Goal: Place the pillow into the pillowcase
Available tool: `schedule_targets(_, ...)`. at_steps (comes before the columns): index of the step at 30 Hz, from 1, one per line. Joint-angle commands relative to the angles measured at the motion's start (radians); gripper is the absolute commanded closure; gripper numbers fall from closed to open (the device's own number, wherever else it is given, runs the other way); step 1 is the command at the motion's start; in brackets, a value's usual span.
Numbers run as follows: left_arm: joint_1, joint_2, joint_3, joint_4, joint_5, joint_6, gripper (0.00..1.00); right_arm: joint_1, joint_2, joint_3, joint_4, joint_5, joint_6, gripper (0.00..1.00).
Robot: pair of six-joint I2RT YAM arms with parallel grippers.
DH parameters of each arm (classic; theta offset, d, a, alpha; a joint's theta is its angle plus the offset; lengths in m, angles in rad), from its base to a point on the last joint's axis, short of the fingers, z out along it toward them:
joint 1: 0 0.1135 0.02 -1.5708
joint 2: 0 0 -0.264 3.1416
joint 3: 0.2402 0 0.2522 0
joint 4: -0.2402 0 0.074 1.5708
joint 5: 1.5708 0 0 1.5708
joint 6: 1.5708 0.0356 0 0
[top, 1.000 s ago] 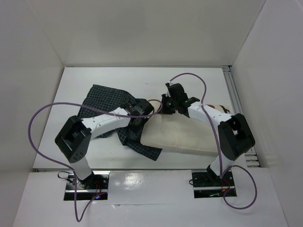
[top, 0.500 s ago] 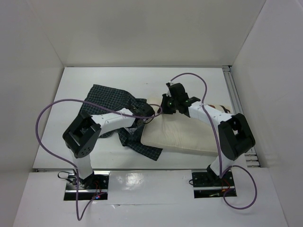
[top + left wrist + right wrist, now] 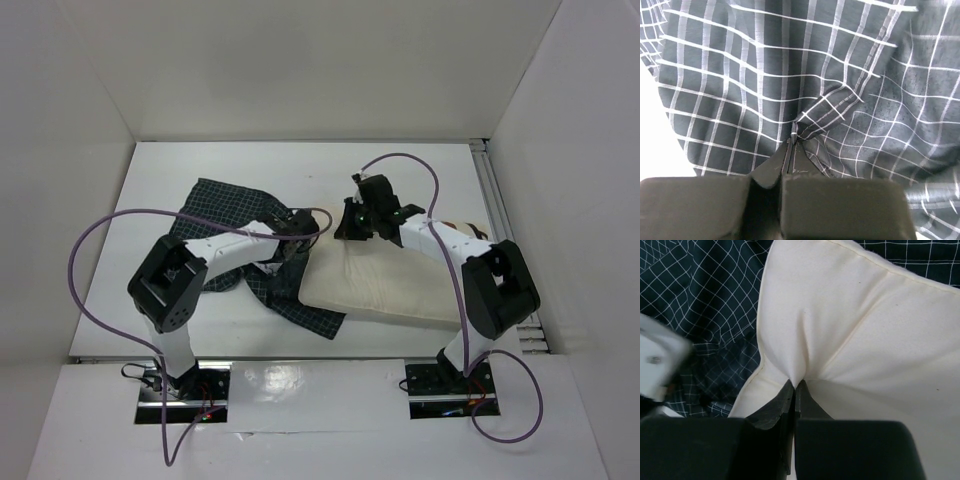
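As I scan for writing: a brown mark [image 3: 452,225] on the pillow's [image 3: 400,290] right end, too small for me to read.
Left gripper [image 3: 791,142]: pressed together, pinching a fold of the pillowcase [image 3: 765,75].
Right gripper [image 3: 796,385]: closed, pinching the pillow's left corner.
Pillow: on the table [image 3: 400,170], right of centre, with that corner over the pillowcase.
Hidden: the pillowcase opening; I cannot find it.

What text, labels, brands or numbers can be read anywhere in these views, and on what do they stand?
None can be read.
The pillow shows a small dark mark near its far right edge in the top view: too small to read.
The pillowcase carries only a white grid pattern, no lettering.
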Motion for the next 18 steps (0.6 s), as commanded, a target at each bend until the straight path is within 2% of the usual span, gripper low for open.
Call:
schedule_targets(1,0.054,-0.135,0.083,-0.020,0.067,-0.056,1.00,-0.002,-0.067,0.038,0.005,0.003,-0.055,1.00)
schedule_targets(3,0.097,-0.187,0.111,0.004,0.217,-0.076,1.00,0.033,-0.056,0.048,-0.005,0.022,-0.077,1.00)
schedule_targets(6,0.181,-0.249,0.160,0.032,0.365,-0.124,1.00,0.077,-0.067,0.057,-0.014,0.053,-0.100,1.00)
schedule_targets(14,0.271,-0.269,0.166,0.118,0.512,-0.233,1.00,0.191,-0.174,0.057,-0.072,0.173,-0.146,1.00)
schedule_targets(18,0.289,-0.307,0.108,0.156,0.569,-0.254,1.00,0.232,-0.217,0.057,-0.141,0.148,-0.200,1.00)
